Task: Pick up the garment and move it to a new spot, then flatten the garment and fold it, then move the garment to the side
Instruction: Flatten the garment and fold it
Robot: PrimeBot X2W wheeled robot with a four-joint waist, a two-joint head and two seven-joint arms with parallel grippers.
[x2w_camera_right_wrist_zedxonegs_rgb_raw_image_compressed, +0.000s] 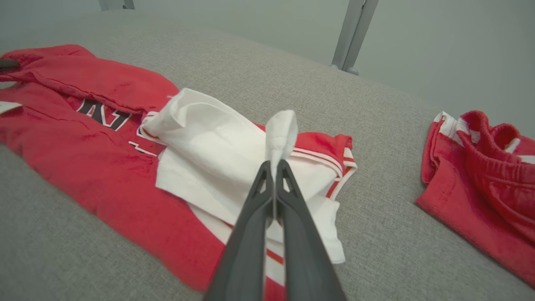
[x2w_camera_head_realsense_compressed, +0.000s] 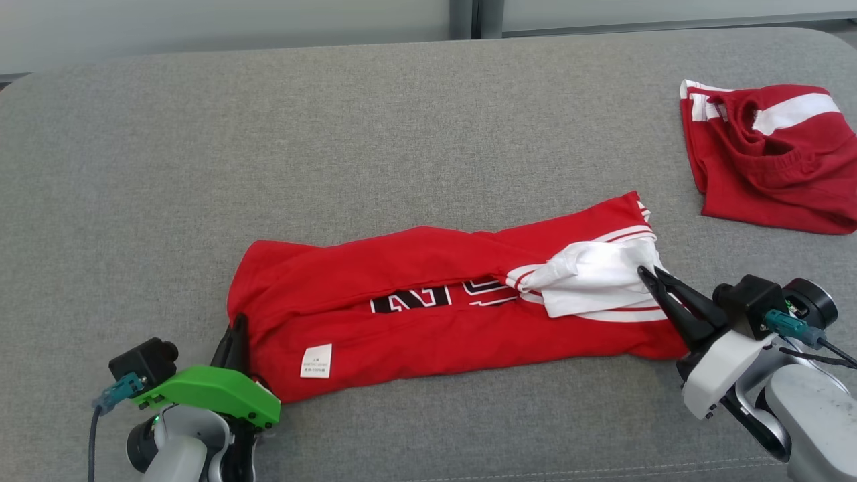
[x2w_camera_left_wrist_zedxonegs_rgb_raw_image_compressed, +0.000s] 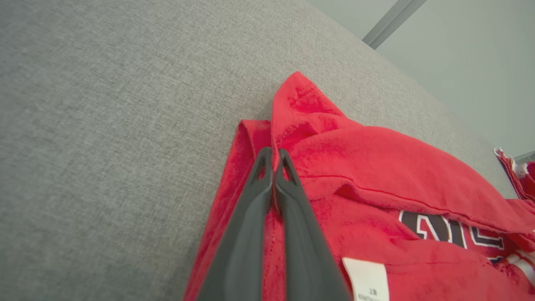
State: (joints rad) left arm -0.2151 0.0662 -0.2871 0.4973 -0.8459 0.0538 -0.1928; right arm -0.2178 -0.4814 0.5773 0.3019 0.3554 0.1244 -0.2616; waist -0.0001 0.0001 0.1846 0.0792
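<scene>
Two red garments, one grey woven bench [x2w_camera_head_realsense_compressed: 335, 134], crumpled jersey [x2w_camera_head_realsense_compressed: 428, 321] near, left pincer [x2w_camera_head_realsense_compressed: 238, 329] pinching its hem [x2w_camera_left_wrist_zedxonegs_rgb_raw_image_compressed: 250, 138], right pincer [x2w_camera_head_realsense_compressed: 649, 274] pinching its white sleeve [x2w_camera_head_realsense_compressed: 596, 281], bunched shorts [x2w_camera_head_realsense_compressed: 770, 161] far right.

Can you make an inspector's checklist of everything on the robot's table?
Surface: grey fabric surface, flat.
Job's things: red garment, bunched lengthwise, its white part folded on top.
Clutter: second red garment, crumpled, far right.
Grippers: left gripper shut on the red garment's corner; right gripper shut on the white part.
Cables: camera cables at the wrists, clear of the cloth.
Surroundings: pale wall, grey post.
</scene>
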